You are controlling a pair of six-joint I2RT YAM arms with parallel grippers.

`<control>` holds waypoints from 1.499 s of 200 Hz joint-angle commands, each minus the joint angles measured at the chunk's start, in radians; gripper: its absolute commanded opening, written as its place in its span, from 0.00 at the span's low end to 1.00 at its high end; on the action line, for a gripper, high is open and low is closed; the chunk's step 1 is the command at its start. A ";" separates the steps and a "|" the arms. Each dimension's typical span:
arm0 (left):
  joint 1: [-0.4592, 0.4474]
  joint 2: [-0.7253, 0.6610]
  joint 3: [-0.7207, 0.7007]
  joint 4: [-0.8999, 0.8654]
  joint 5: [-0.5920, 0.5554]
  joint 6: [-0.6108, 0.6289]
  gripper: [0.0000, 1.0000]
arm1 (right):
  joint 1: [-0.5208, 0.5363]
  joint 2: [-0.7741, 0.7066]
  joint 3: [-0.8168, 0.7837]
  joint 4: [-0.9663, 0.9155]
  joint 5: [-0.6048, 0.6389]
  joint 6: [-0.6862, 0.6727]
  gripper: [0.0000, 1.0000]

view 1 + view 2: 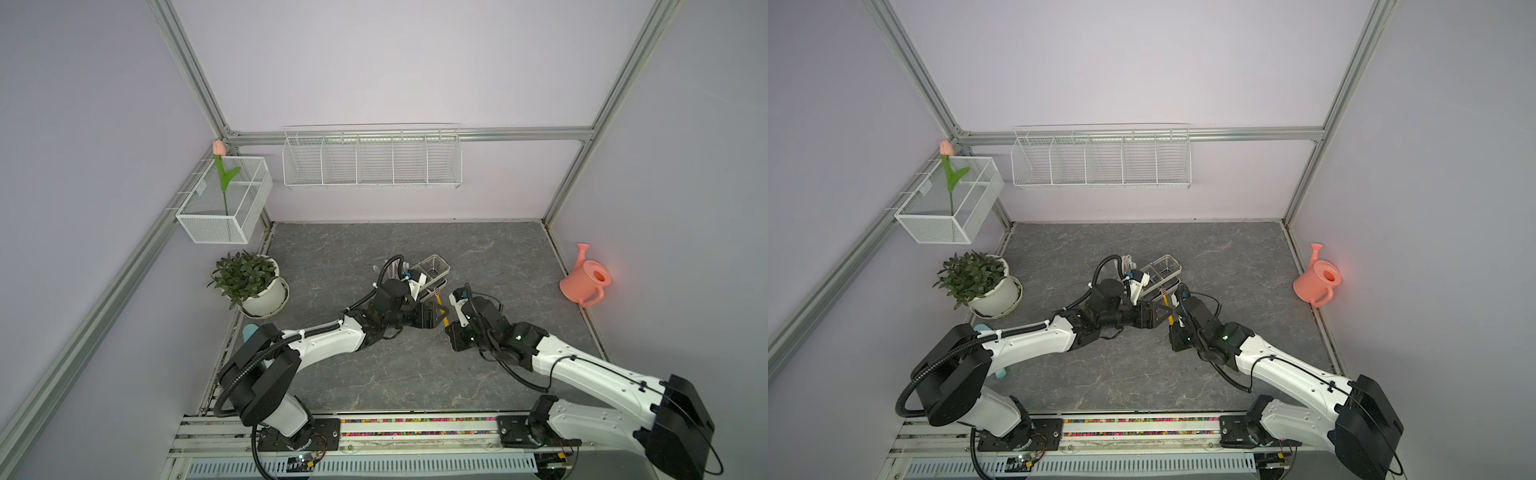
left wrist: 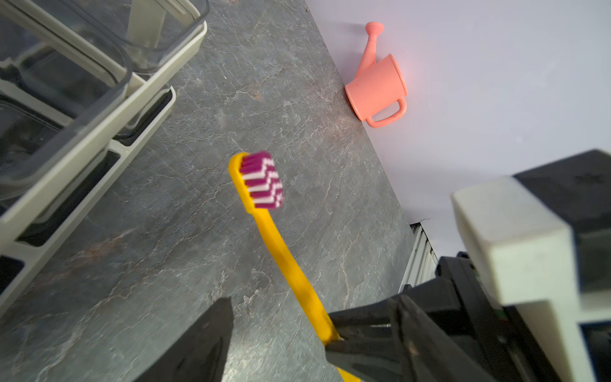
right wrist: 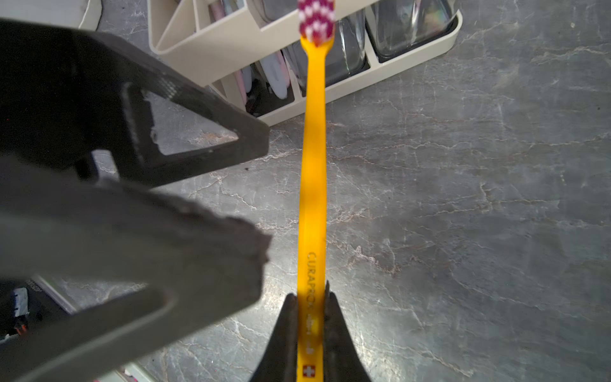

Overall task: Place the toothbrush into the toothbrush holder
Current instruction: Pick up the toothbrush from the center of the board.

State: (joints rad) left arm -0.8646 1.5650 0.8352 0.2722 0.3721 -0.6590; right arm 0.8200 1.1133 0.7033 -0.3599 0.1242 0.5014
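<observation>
Near the middle of the counter [image 1: 498, 257], the likeliest trouble is the long lever. The right tool [image 3: 310, 294] pinches the yellow toothbrush [image 3: 312, 185] only at the tail of its handle, so a knock on the far end could swing it in the grip or pull it free. The bristle head leads, and it could catch on the rim of the toothbrush holder [image 3: 211, 56] or on a clear cup [image 3: 410, 23], shoving or tipping what looks like a light rack. The left tool [image 3: 264, 191] stands spread with its fingertips just beside the handle, apparently not touching; any sideways drift would bump the shaft. From the right tool the brush runs straight out toward the holder, seemingly clear of the counter. Its head sits just at the rack's near edge in both top views; whether it is over a compartment I cannot tell.
</observation>
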 commanded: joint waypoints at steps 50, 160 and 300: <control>-0.005 0.114 0.111 0.050 0.037 -0.025 0.63 | 0.002 -0.056 -0.042 0.021 0.018 0.012 0.08; -0.025 0.175 0.181 0.042 0.088 -0.012 0.08 | -0.007 -0.083 -0.071 0.036 0.043 -0.012 0.07; -0.027 0.087 0.239 -0.149 0.008 0.088 0.00 | -0.030 -0.237 -0.110 -0.022 0.068 -0.023 0.77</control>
State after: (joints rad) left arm -0.8894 1.6993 1.0401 0.1707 0.4137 -0.6071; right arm 0.7975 0.9047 0.6086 -0.3489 0.1795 0.4824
